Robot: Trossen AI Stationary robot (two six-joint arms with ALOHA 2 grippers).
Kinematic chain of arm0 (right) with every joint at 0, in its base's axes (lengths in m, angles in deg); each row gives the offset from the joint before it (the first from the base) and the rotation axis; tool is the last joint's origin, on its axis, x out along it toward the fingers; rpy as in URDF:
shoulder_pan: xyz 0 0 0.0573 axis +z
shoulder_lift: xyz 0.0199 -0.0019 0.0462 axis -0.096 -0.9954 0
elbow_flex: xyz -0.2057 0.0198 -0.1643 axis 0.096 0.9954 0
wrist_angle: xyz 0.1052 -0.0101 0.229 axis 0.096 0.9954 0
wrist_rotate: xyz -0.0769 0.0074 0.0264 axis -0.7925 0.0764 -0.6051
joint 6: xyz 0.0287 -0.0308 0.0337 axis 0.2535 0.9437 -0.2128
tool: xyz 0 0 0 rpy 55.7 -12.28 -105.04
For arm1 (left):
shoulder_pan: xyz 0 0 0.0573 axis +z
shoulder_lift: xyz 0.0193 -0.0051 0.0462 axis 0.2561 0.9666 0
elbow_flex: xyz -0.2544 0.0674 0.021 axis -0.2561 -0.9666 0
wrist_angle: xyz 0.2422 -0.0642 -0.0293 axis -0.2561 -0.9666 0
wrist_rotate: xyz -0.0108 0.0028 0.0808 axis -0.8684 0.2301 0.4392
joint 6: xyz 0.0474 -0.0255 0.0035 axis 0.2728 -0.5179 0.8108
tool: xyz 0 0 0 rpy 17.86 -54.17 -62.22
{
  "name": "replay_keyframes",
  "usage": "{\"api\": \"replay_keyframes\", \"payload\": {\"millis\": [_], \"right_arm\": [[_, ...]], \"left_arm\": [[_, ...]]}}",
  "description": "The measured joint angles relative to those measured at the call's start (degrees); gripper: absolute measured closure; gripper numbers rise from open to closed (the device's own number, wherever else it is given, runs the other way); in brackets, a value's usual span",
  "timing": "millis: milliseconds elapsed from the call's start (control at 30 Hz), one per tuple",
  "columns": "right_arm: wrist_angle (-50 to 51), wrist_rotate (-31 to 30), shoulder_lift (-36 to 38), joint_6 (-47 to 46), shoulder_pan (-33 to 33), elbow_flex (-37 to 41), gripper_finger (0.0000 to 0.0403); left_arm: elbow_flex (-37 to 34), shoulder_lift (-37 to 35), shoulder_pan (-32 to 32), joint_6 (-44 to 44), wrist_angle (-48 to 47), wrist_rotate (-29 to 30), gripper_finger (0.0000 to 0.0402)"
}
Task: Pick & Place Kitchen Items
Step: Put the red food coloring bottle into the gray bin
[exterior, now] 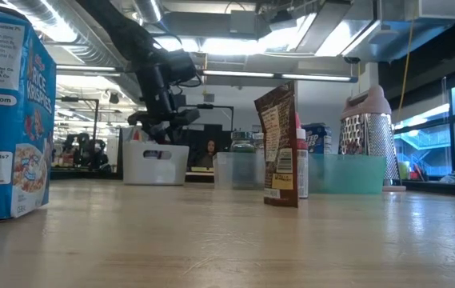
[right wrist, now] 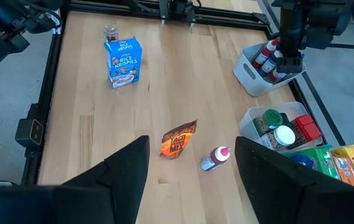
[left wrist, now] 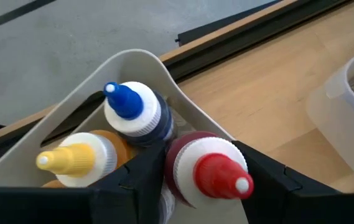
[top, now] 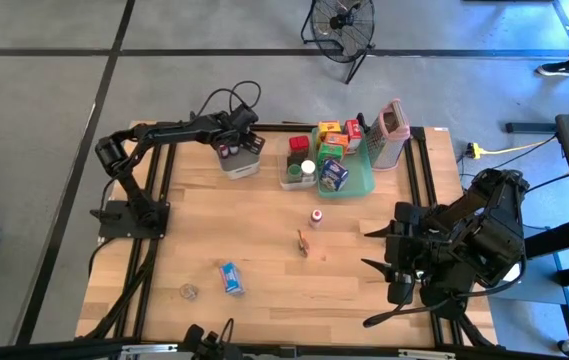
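My left gripper (left wrist: pixel 204 186) hangs over the white bin (top: pixel 240 160) near the table's far edge, shut on a red-capped bottle (left wrist: pixel 209 173). Beside that bottle in the bin stand a blue-capped bottle (left wrist: pixel 130 109) and a yellow-capped one (left wrist: pixel 80 158). My right gripper (right wrist: pixel 192 180) waits open above the table's right side. On the bare wood are a Rice Krispies box (top: pixel 230 277), a small jar (top: pixel 189 291), a taco mix packet (top: pixel 305 242) and a little red-capped bottle (top: pixel 316 216), which stands upright. My left gripper pinches the red-capped bottle between its two fingers, just below the white collar (left wrist: pixel 183 163) under the red cap. The fingers (left wrist: pixel 140 180) come from above, pointing down. The bottle leans a little among the other bottles in the bin; its base is hidden.
A clear bin of jars (top: pixel 299 168), a teal tray of boxes (top: pixel 364 180) and a grey grater with a pink rim (top: pixel 392 130) line the far edge to the right of the white bin. Bare wood lies in the table's middle and near left.
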Motion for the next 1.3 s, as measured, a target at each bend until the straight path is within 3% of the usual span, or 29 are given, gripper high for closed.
{"api": "replay_keyframes", "payload": {"millis": [633, 967, 1300], "right_arm": [[0.0, 0.0, 0.0, 0.0, 0.0, 0.0, 0.0164], [0.0, 0.0, 0.0, 0.0, 0.0, 0.0, 0.0164], [0.0, 0.0, 0.0, 0.0, 0.0, 0.0, 0.0164]], "left_arm": [[0.0, 0.0, 0.0, 0.0, 0.3, 0.4, 0.0219], [0.0, 0.0, -0.2, -0.1, 1.0, -3.7, 0.0219], [-0.1, -3.0, -0.4, 0.5, 0.9, -2.3, 0.0220]]}}
